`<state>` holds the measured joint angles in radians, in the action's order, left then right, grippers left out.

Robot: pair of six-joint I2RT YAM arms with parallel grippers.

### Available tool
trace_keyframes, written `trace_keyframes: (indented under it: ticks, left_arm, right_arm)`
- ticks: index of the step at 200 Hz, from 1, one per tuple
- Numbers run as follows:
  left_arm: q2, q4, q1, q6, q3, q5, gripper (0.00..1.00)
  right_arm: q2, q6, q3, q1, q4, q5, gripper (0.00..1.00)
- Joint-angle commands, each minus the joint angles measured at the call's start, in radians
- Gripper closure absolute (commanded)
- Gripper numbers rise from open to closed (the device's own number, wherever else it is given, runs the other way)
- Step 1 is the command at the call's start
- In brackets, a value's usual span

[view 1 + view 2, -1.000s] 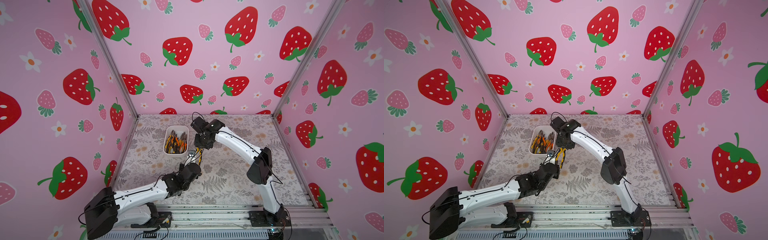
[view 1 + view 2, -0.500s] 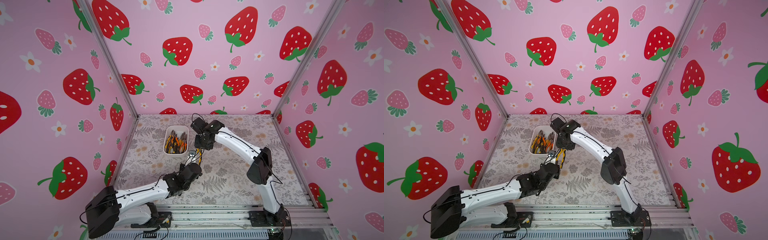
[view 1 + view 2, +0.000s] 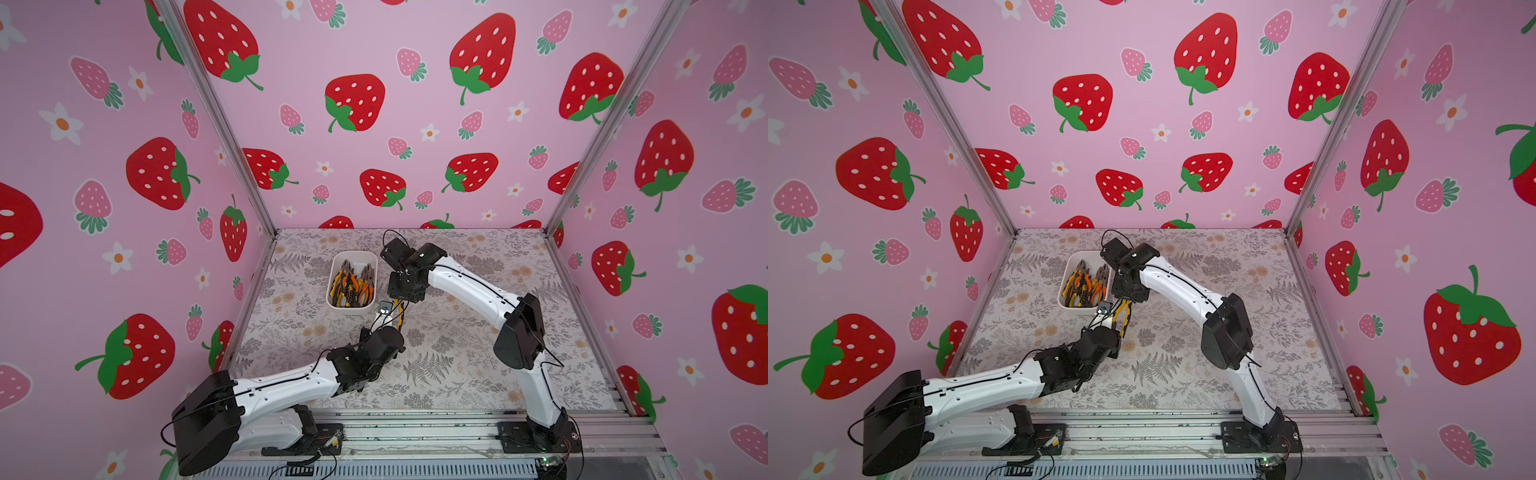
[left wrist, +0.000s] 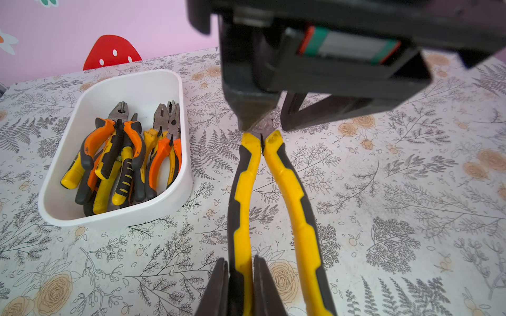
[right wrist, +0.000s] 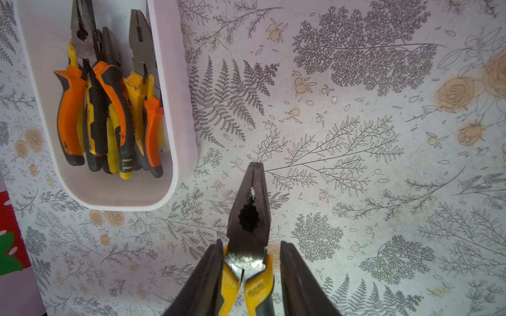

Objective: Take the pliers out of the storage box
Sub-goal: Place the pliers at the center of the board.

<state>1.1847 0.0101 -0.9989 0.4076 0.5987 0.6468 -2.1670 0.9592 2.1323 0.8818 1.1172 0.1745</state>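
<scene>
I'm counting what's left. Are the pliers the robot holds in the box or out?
Out. The held pliers hang beside the storage box, over the table, in the left gripper.

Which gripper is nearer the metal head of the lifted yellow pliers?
Right. The right gripper straddles the yellow pliers at the pivot, just behind the head; the left gripper clamps one handle, well down from the head.

Robot test booth, strawberry-print pink walls [image 3: 374, 62], floral tabletop [image 3: 457, 357], aluminium frame rails [image 3: 415, 432]
</scene>
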Motion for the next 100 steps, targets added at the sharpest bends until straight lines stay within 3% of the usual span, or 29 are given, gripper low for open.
trace_keyframes:
  ticks: [1, 49, 100]
  left_arm:
    - [-0.027, 0.093, -0.003, -0.013, 0.035, 0.038, 1.0]
    - [-0.031, 0.116, -0.009, -0.016, 0.018, 0.034, 1.0]
    - [-0.039, 0.111, -0.011, -0.023, 0.018, 0.042, 1.0]
  right_arm:
    - [0.0, 0.006, -0.005, 0.012, -0.003, -0.027, 0.59]
    - [-0.006, 0.001, -0.007, 0.011, -0.021, -0.04, 0.5]
    - [-0.001, 0.01, -0.022, 0.011, -0.006, 0.002, 0.65]
